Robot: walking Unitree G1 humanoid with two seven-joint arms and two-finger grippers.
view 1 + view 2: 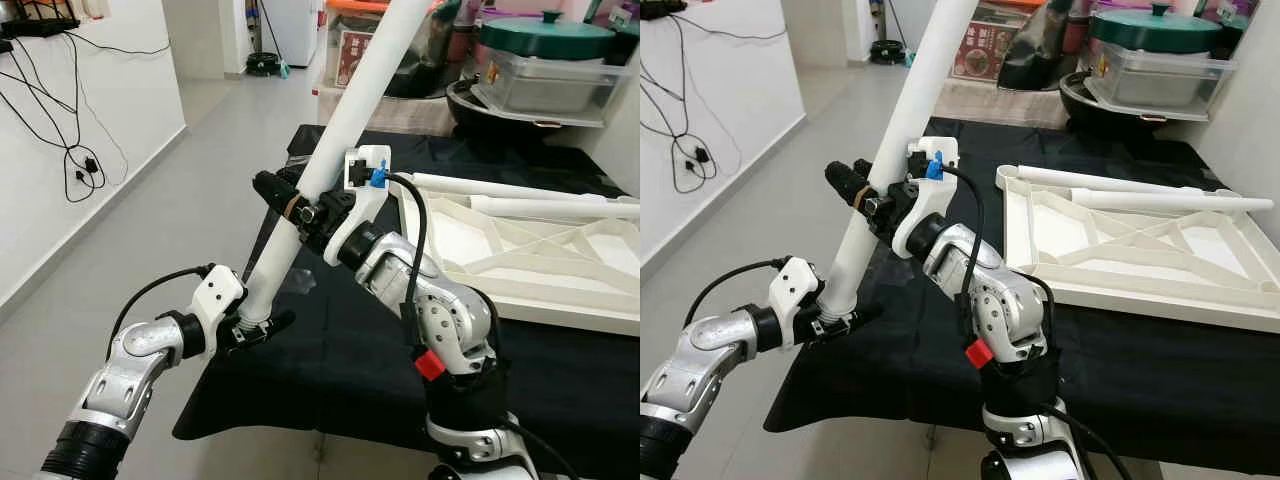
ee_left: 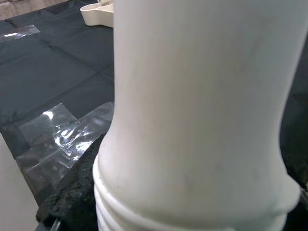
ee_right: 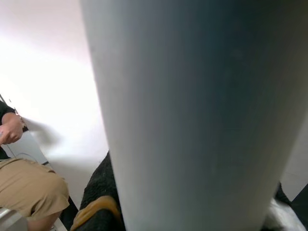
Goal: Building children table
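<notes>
Over black cloth (image 1: pixel 330 350), 2 end effectors clamping table leg (image 1: pixel 330 140)

Mostly plastic from where I'm driving
Table leg (image 1: pixel 340 110) looks smooth matt white plastic, tabletop (image 1: pixel 530 250) too; black cloth (image 1: pixel 340 350) matt.

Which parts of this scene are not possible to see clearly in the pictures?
- Upper end of the white table leg: cut off by the top edge in both eye views.
- Left gripper: closed around the leg's threaded end; its far finger is hidden behind the leg.
- Right gripper: clamped on the leg; its wrist view is blocked by the leg.
- Upturned tabletop: its right end is cut off by the frame edge.
- Person: mostly cropped in the right wrist view.
</notes>
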